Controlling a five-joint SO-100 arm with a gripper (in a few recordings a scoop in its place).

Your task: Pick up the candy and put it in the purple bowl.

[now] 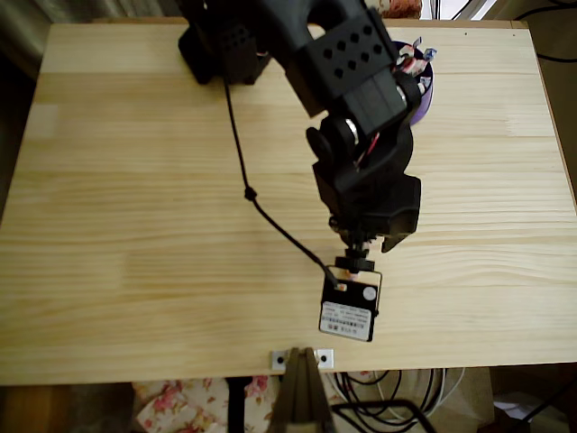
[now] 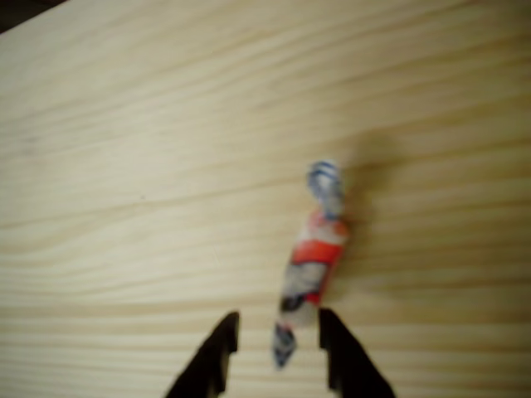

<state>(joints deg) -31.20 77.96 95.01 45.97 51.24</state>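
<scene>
Lying on the pale, grained wooden table [image 2: 124, 166], the slim candy [image 2: 311, 265] pointed toward one o'clock in the wrist view, its crinkled lower twist between the dark tapered fingertips of the gripper [image 2: 278, 344], parted and clasping nothing. Overhead, the rounded purple bowl [image 1: 425, 97] sat at one o'clock, holding wrapped sweets.

Red-white candy [image 2: 311, 265] w/ blue twist ends, flat on table; purple bowl [image 1: 424, 95] w/ wrapped candies inside.
</scene>
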